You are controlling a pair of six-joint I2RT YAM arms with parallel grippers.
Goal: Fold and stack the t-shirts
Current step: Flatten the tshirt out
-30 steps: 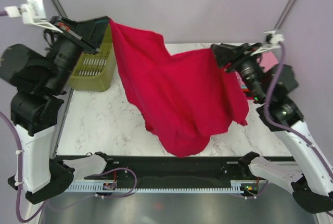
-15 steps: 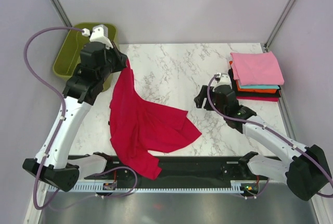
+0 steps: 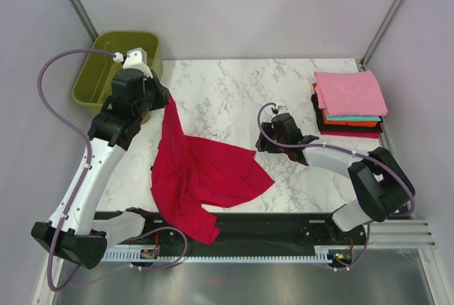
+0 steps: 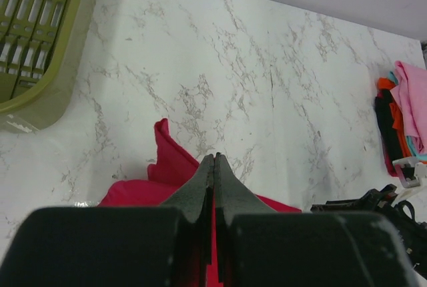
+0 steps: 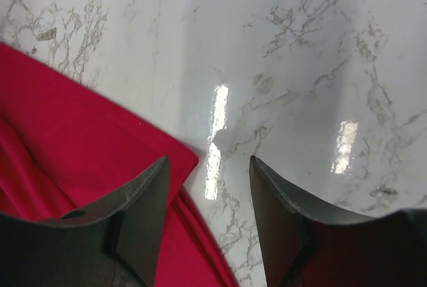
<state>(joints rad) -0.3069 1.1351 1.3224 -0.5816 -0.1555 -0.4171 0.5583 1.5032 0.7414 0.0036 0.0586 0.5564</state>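
Note:
The crimson red t-shirt (image 3: 202, 174) lies crumpled on the marble table, its lower end hanging over the near edge. My left gripper (image 3: 164, 101) is shut on the shirt's upper corner (image 4: 170, 163), with red cloth showing between the fingers (image 4: 200, 187). My right gripper (image 3: 261, 138) is open, low over the table at the shirt's right corner (image 5: 167, 157), and holds nothing. A stack of folded t-shirts (image 3: 347, 103), pink on top with teal, orange, black and red below, sits at the back right.
An olive-green basket (image 3: 117, 71) stands at the back left, also in the left wrist view (image 4: 40, 40). Bare marble (image 3: 241, 92) lies between the shirt and the stack. Frame posts rise at both back corners.
The shirt came down from being held spread in the air onto the table. My right gripper let go of it and now sits low at its right corner. My left gripper lowered a long way.

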